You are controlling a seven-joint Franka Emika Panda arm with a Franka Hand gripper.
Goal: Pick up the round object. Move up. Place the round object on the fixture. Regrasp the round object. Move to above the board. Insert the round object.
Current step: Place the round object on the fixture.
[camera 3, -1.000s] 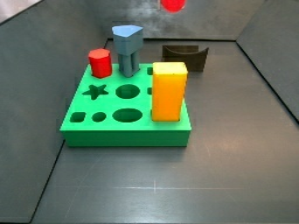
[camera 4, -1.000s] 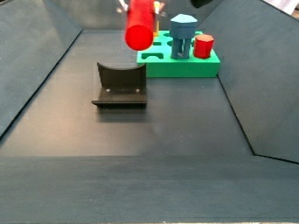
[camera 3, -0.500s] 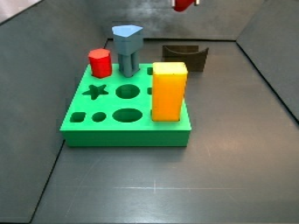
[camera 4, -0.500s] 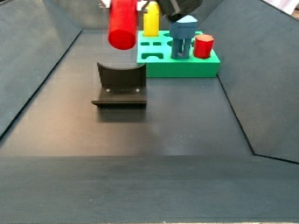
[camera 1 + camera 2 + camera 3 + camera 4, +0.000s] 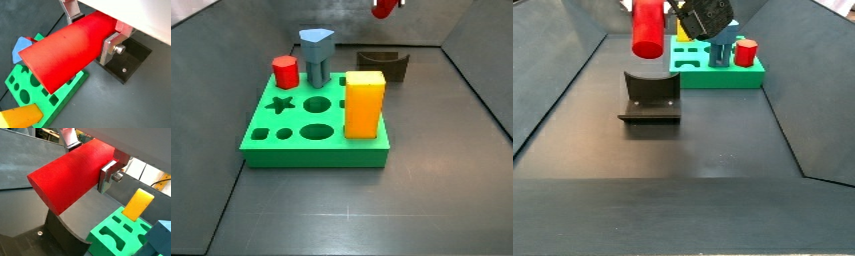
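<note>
My gripper [image 5: 90,27] is shut on the round object [image 5: 70,52], a smooth red cylinder, with a silver finger [image 5: 110,47] on each side of it. In a side view the cylinder [image 5: 645,30] hangs tilted in the air just above the fixture [image 5: 651,97], a dark notched block, and does not touch it. The fixture also shows under the cylinder in both wrist views [image 5: 130,62] [image 5: 67,230]. The green board [image 5: 305,145] lies beside the fixture. In the other side view only the cylinder's lower end [image 5: 382,8] shows at the top edge, over the fixture [image 5: 382,66].
On the board stand an orange block [image 5: 364,103], a short red hexagonal peg [image 5: 285,71] and a blue-grey prism [image 5: 315,55]. Star, round and square holes are open in its top. Sloping dark walls close in the floor on both sides.
My gripper has carried the cylinder a little way sideways above the fixture. It slowed in the last half second. Nothing on the board has moved.
</note>
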